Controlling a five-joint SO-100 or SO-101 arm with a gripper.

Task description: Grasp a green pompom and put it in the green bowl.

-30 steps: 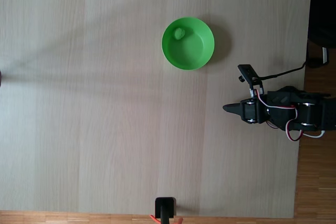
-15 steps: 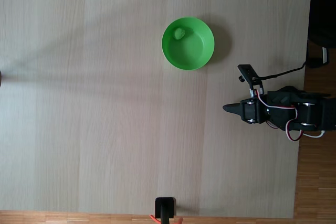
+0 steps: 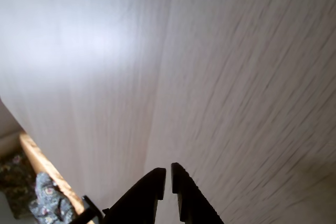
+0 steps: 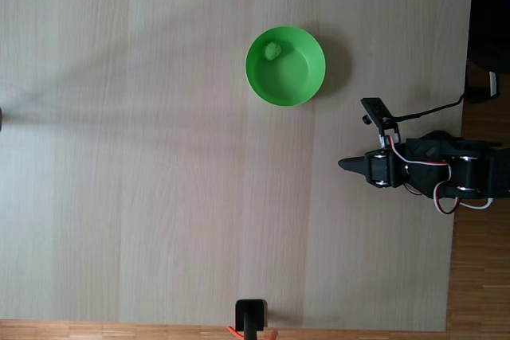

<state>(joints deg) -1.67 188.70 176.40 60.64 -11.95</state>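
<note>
The green bowl [image 4: 285, 66] stands on the wooden table in the upper middle of the fixed view. A green pompom [image 4: 272, 51] lies inside it, near the upper left wall. My gripper [image 4: 343, 164] is at the right side of the table, below and to the right of the bowl, folded back near the arm's base and pointing left. In the wrist view my gripper [image 3: 168, 174] enters from the bottom edge, its two dark fingers nearly touching, with nothing between them, above bare tabletop.
The pale wooden table [image 4: 159, 157] spreads wide to the left of the arm. A small black stand [image 4: 251, 316] sits at the table's bottom edge. The arm's base and cables [image 4: 454, 177] are at the right edge, beside wooden flooring.
</note>
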